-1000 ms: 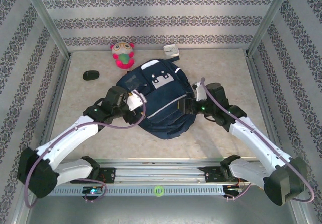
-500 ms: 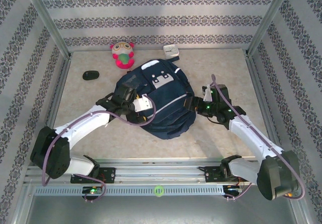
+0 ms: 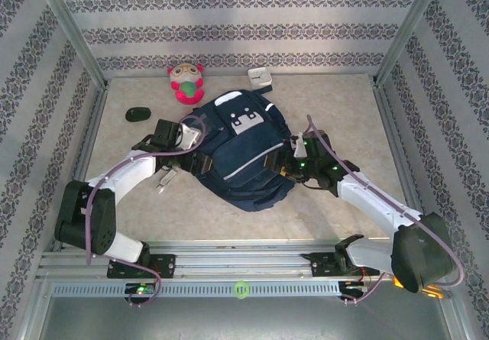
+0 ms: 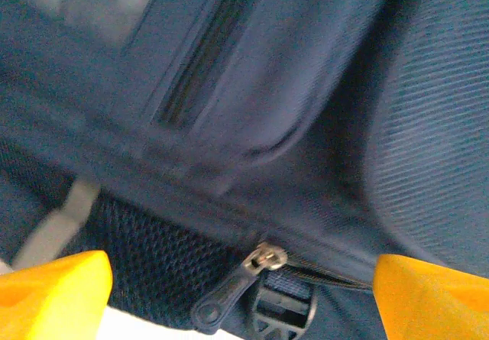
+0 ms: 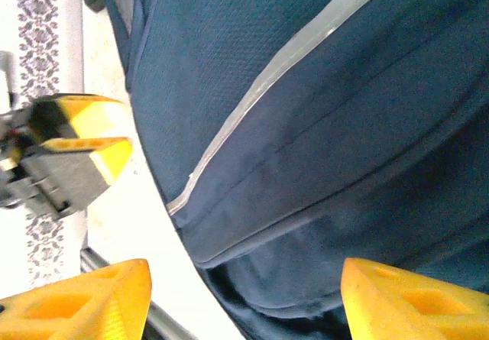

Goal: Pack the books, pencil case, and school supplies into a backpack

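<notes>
Judging packing near done: backpack (image 3: pixel 244 160) looks stuffed and lies between both claws. Left claw (image 4: pixel 243 298) released, zipper pull (image 4: pixel 229 294) between its tips, zip beside it looks shut. Right claw (image 5: pixel 244 302) released, fabric just ahead. Remaining: probably zip check.

The left arm (image 3: pixel 114 183) bends sharply at its elbow and reaches forward and inward; the left pincer (image 3: pixel 197 135) points right, its yellow fingers (image 4: pixel 53 294) spread wide. The right arm (image 3: pixel 374 202) stretches inward at a low angle; the right pincer (image 3: pixel 286 161) points left, its fingers (image 5: pixel 412 302) also parted.
</notes>
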